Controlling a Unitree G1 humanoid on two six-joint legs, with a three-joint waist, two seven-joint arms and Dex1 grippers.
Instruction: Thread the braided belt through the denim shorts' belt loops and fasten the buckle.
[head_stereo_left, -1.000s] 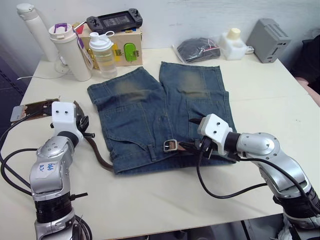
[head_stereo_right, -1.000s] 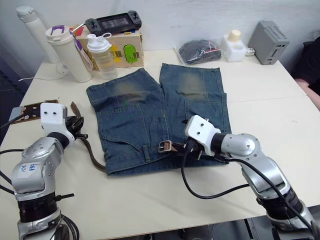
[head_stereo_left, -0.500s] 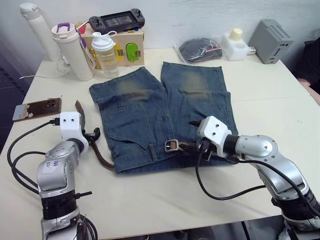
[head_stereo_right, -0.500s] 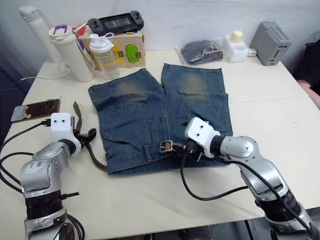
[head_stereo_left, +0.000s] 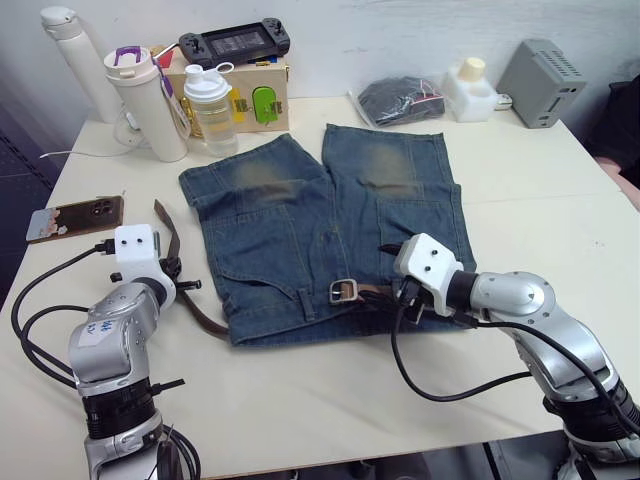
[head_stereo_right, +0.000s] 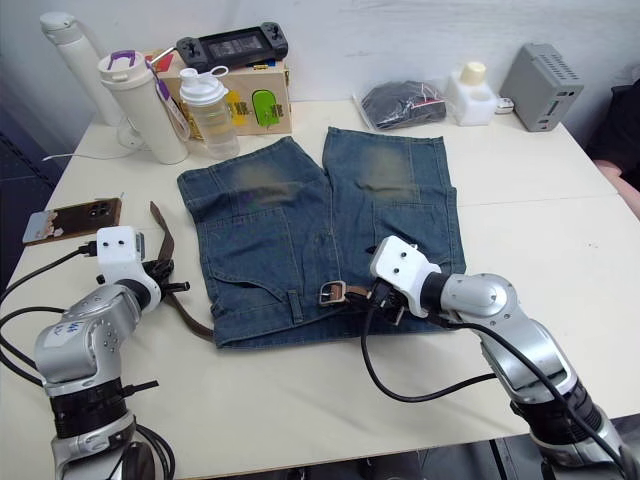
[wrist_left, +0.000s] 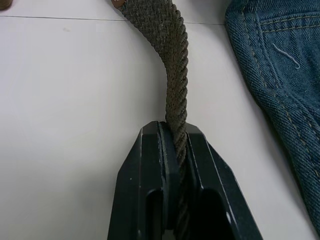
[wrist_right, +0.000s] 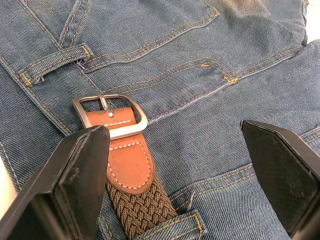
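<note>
The braided belt (wrist_left: 176, 95) runs along the waistband of the denim shorts (head_stereo_left: 300, 230) on the desk (head_stereo_left: 540, 200), its buckle (wrist_right: 111, 116) lying flat on the denim past a belt loop (wrist_right: 172, 226). Our left end effector (wrist_left: 177, 150) is clamped on the woven strap beside the shorts; our right end effector (wrist_right: 175, 165) hangs spread wide over the buckle. We judge the strap limp and light, best held near its stiffer leather end.
</note>
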